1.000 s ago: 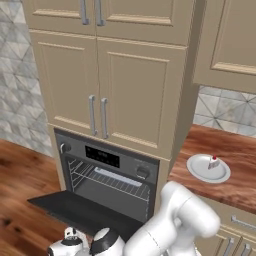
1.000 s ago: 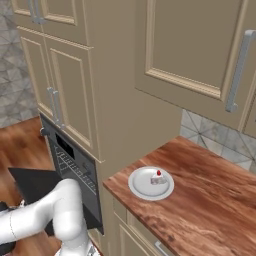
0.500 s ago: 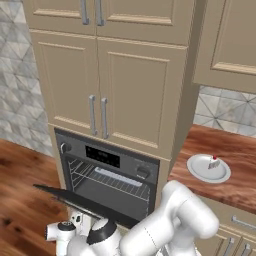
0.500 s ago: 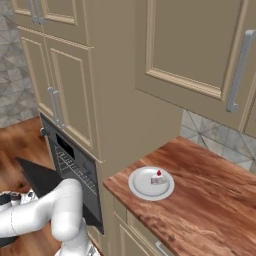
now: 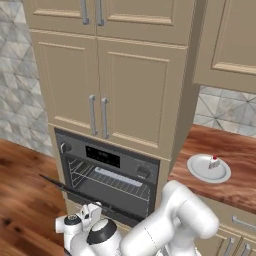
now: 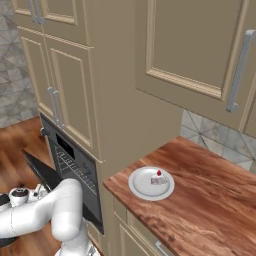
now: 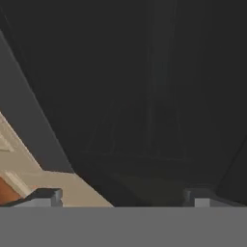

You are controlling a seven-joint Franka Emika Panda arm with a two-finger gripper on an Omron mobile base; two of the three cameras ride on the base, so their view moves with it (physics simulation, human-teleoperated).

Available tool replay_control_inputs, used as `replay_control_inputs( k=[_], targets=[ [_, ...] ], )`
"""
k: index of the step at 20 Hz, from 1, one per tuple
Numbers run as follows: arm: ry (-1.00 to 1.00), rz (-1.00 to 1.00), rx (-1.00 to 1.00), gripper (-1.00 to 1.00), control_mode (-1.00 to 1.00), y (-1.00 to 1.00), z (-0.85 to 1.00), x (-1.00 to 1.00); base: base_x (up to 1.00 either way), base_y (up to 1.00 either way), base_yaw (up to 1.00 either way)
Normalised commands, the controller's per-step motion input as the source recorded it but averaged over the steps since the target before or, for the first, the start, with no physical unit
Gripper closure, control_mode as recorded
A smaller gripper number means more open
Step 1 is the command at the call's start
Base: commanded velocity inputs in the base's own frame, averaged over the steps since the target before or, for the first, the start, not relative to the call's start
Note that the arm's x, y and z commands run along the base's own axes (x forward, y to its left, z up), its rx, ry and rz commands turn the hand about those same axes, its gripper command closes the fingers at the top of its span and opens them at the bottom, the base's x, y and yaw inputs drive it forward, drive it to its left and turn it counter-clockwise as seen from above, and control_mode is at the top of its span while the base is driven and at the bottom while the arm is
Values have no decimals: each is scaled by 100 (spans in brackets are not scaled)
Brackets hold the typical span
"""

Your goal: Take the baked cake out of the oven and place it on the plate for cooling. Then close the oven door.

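With the baked cake [image 5: 214, 162] already cooling on the plate [image 5: 199, 170] on the surface [image 6: 210, 210], the fingers [image 7: 48, 195], spread wide and empty, press beneath the half-raised oven door [image 5: 67, 187] to shut it.

A brown wooden counter [image 6: 215, 200] carries the plate [image 6: 142, 187], with the baked cake [image 6: 159, 177] on it.

We find the tiny white cake piece with a red dot [image 5: 214, 162] resting on the round white-grey plate [image 5: 200, 169]. The dark grey built-in oven [image 5: 107, 175] shows its flat black door [image 5: 75, 190] partly raised, wire racks visible.
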Motion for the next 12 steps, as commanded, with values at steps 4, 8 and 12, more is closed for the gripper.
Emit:
replay_control_inputs(
  k=[4,8,12],
  targets=[
    [-78,-38,-38,-100,-100,0,-37,63,0,0,0],
    [-64,-37,-31,-100,-100,-1,-24,87,0,0,0],
    [-62,-29,-25,-100,-100,-12,-24,100,0,0,0]
  ],
)
